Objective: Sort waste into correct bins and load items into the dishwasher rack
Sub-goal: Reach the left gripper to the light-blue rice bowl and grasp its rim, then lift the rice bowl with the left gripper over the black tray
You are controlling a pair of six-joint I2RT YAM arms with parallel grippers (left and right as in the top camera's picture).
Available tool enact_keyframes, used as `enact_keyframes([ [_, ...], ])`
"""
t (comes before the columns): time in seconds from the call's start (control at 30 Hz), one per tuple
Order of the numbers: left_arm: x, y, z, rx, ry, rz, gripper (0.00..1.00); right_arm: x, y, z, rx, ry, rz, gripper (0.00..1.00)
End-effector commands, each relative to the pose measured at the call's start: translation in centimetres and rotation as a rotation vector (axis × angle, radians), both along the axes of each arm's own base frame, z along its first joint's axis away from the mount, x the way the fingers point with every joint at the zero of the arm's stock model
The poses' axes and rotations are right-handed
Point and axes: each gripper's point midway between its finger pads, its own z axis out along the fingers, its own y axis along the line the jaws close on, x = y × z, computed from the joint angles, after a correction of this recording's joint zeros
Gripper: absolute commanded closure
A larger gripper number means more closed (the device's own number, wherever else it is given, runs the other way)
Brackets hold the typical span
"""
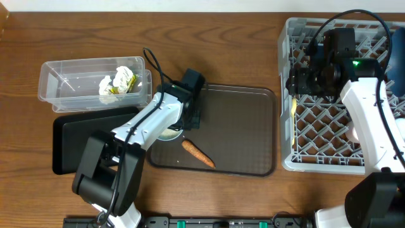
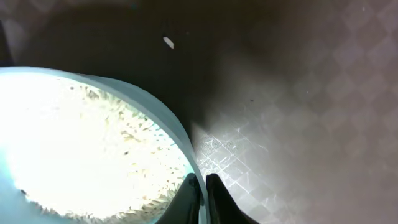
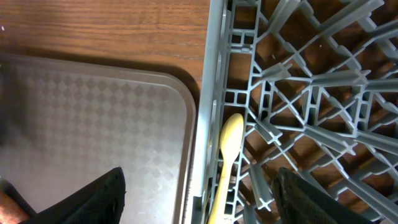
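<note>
Left gripper is pinched shut on the rim of the light blue bowl at the brown tray's 8 o'clock, prob. to tip out its rice; carrot lies at 7. Right gripper hangs wide open, empty, over the pale yellow spoon, which lies at the rack's 9 o'clock edge.

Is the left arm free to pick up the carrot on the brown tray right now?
Probably not yet: the left gripper is shut on the bowl rim. The carrot itself lies uncovered nearby.

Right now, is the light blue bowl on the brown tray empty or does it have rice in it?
Holds rice: white grains cover the inside of the bowl in the left wrist view.
</note>
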Motion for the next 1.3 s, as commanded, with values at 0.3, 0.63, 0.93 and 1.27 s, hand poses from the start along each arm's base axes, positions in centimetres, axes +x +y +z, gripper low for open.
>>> enact_keyframes([
  [0.3, 0.7, 0.4, 0.1, 0.027, -0.022, 0.003, 0.80, 0.0, 0.5, 0.6, 0.004, -0.014, 0.024, 0.24],
  [0.63, 0.9, 0.4, 0.1, 0.024, -0.028, 0.003, 0.94, 0.0, 0.5, 0.6, 0.004, -0.014, 0.024, 0.24],
  [0.93, 0.9, 0.4, 1.3, 0.017, -0.045, 0.002, 0.94, 0.0, 0.5, 0.6, 0.004, -0.013, 0.024, 0.24],
  [1.27, 1.1, 1.0, 6.8, -0.028, -0.153, 0.002, 0.94, 0.0, 0.5, 0.6, 0.003, -0.014, 0.023, 0.24],
])
